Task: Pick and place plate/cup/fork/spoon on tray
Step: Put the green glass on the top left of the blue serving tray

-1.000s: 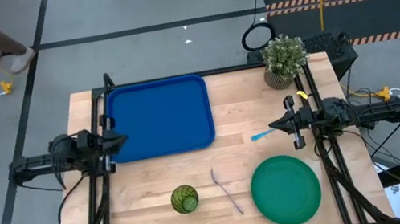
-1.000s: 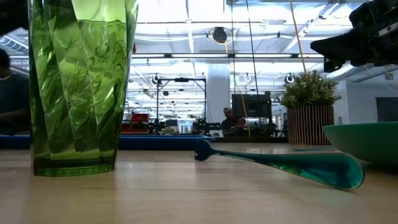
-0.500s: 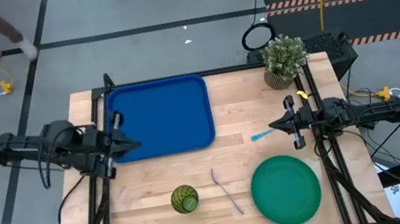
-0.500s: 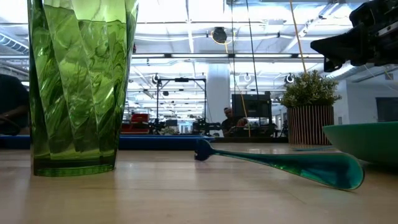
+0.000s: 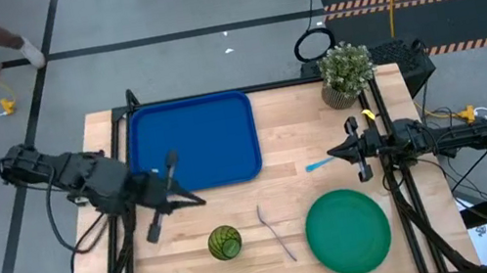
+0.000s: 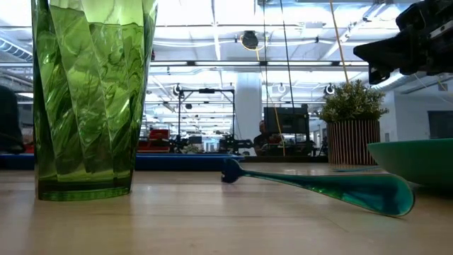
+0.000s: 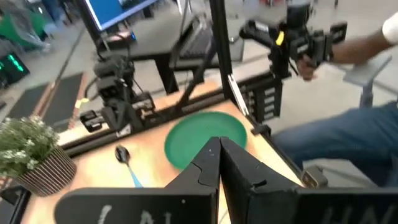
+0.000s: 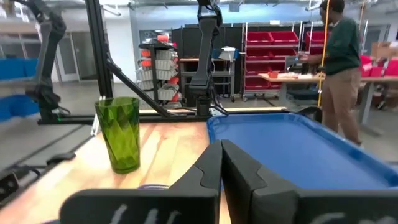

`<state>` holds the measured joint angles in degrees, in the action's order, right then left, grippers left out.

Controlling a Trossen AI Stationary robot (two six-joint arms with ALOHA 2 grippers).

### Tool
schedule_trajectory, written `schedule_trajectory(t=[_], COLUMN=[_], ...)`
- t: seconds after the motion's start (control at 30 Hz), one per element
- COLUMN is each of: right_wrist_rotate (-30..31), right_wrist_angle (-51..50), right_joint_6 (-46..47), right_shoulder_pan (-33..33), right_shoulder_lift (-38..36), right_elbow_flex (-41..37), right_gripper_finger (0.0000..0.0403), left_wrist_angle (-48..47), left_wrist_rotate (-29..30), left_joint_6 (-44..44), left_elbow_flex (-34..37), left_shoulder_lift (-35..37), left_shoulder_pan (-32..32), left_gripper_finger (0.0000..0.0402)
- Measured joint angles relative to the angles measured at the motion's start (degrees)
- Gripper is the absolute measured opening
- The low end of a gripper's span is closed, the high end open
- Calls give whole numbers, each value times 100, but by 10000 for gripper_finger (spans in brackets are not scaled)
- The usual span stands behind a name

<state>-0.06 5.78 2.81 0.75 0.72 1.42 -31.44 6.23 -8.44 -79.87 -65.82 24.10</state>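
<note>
The blue tray (image 5: pixel 193 143) lies at the far left of the table. The green cup (image 5: pixel 225 243) stands upright near the front edge, with the pale fork (image 5: pixel 276 232) flat on the wood beside it. To the fork's right lies the green plate (image 5: pixel 347 230). The spoon (image 7: pixel 124 155) lies by the right arm, its light-blue handle (image 5: pixel 316 165) showing. My left gripper (image 5: pixel 197 201) is shut, raised over the wood between tray and cup, and holds nothing. My right gripper (image 5: pixel 330 156) is shut above the spoon's bowl end.
A potted plant (image 5: pixel 346 73) stands at the far right corner. Dark frame rails run along both sides of the table. Bare wood lies between the tray and the plate. People show in the room beyond the table.
My left gripper has swung from the table's left edge toward the near edge and the middle, rising and tipping up. It now hangs past the tray's near edge and has stayed shut. Cup, fork, spoon, plate and right arm have kept still.
</note>
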Motion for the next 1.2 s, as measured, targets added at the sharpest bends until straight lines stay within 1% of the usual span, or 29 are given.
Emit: schedule_trajectory(t=[0.1, 0.23, 0.43, 0.63, 0.73, 0.9, 1.03, 1.2], right_wrist_rotate=[-1, -1, 1, 15, 77, 325, 326, 324], right_wrist_angle=[0, -1, -15, -37, -37, -46, -47, -47], right_joint_6=[258, 663, 1159, 1217, 1217, 1217, 1260, 1368], right_shoulder_pan=[0, 0, -2, -2, -2, -2, -2, -2], right_shoulder_lift=[-1, -1, -1, -1, -1, -1, -1, -1], right_elbow_flex=[1, 1, 1, 1, -1, 1, 1, 1], right_gripper_finger=[0, 0, 0, 0, 0, 0, 0, 0], left_wrist_angle=[-621, -1195, -1708, -2326, -2540, -2737, -2987, -3043], left_wrist_rotate=[196, 559, 685, 781, 871, 886, 880, 880], left_joint_6=[196, 475, 965, 1467, 1670, 1829, 1918, 1966], left_elbow_flex=[-511, -942, -1233, -1273, -1273, -1273, -1273, -1273], left_shoulder_lift=[-414, -862, -1345, -1631, -1792, -2134, -2466, -2836], left_shoulder_pan=[224, 482, 784, 1038, 1111, 1173, 1246, 1307], left_gripper_finger=[10, 10, 10, 24, 40, 83, 118, 159])
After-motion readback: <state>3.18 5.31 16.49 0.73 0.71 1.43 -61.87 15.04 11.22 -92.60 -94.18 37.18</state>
